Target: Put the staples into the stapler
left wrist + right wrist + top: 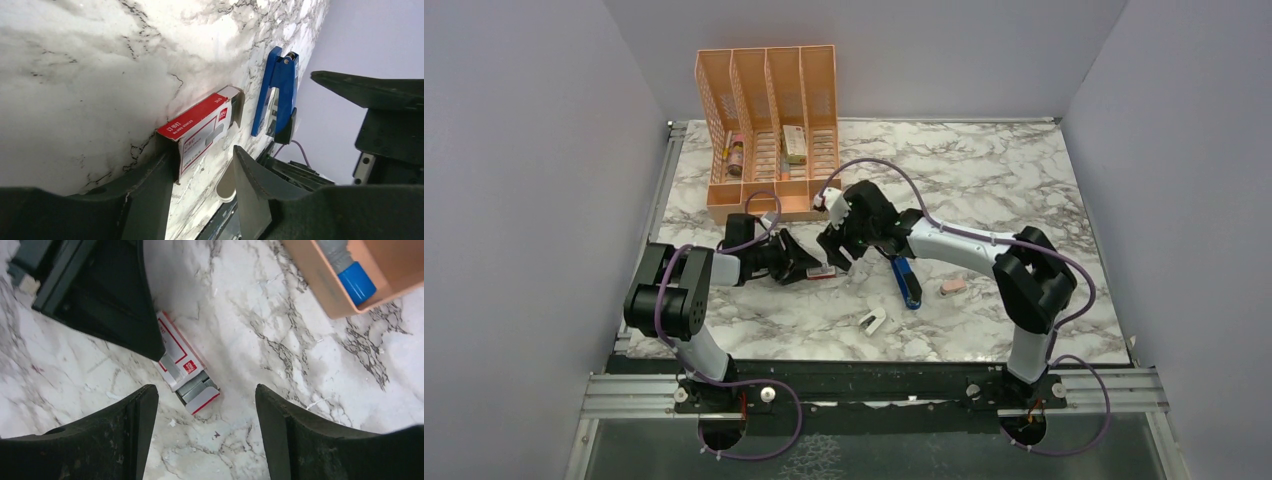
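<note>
Near the middle of the marble tabletop (1024,200) lies the red-and-white staple box (176,351), flat on its broad side. Its inner tray (199,392) is slid partway out of the sleeve, on the end away from the left arm, and grey staples (192,383) show in the uncovered part.

The left pincer (202,155) is spread. The closed end of the staple box sits at the tip of one of its fingers (150,185), while the other finger stands clear of the box. From the right wrist view, a black finger of that pincer covers the same end of the box.

The right pincer (204,390) hangs over the staple box with its fingers spread wide, holding nothing; the tray end of the box shows in the gap between them.

The blue stapler (907,280) lies on the tabletop just beyond the tray end of the staple box, apart from it and untouched. A pink eraser (952,286) lies farther out on that same side. A small white clip (873,321) rests nearer the arm bases than the staple box. An orange desk organiser (769,130) stands behind the staple box, toward the back wall.
</note>
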Tool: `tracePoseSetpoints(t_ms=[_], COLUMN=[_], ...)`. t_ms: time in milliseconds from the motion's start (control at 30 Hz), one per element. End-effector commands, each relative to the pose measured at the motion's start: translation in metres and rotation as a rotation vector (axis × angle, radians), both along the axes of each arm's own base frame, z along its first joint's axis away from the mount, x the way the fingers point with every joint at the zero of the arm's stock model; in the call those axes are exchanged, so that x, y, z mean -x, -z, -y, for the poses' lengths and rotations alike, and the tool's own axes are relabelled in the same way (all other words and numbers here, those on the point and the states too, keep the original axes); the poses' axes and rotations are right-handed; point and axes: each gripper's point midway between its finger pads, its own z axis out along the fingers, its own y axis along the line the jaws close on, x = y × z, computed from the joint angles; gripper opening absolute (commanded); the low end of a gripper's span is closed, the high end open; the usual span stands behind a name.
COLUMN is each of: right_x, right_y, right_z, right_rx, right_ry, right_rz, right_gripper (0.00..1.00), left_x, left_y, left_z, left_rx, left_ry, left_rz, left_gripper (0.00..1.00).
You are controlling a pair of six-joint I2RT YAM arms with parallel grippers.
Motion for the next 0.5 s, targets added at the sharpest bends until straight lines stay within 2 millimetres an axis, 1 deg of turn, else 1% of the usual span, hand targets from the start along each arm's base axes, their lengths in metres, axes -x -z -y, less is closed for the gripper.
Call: tracePoseSetpoints(t_ms=[0,100,200,267,367,433,467], right_x=[-0.014,-0.009,-0.015,-0.013,-0.008,-0.007,-0.002], right_y=[-0.017,-0.01,-0.002,0.004,0.01,0.014,0.016], right_z=[0.007,0.012,0.021,0.023,0.02,0.021,0.018], right_rx=[-0.065,-0.041,-0.009,0.02,0.039,0.053,0.052], right_ry=[0.277,0.379,0.487,0.497,0.494,0.503,0.487], right_rz=[-0.042,-0.131,-0.152,-0.173,-0.217,-0.235,-0.258], right_gripper=[0.75,0.68,0.63,0.62,0.61,0.61,0.61], left_x=[0.001,0.002,0.003,0.004,0.006,0.005,0.005], left_y=[0.003,0.004,0.004,0.004,0.002,0.0,0.0], left_z=[-0.006,-0.009,-0.013,-0.016,-0.017,-0.016,-0.016], left_rx=[-0.042,-0.056,-0.075,-0.084,-0.084,-0.08,-0.079], left_ry=[0.004,0.0,-0.007,-0.013,-0.015,-0.014,-0.014], left_rz=[0.012,0.01,0.012,0.011,0.018,0.024,0.025], left_gripper=[0.5,0.53,0.54,0.54,0.54,0.53,0.51])
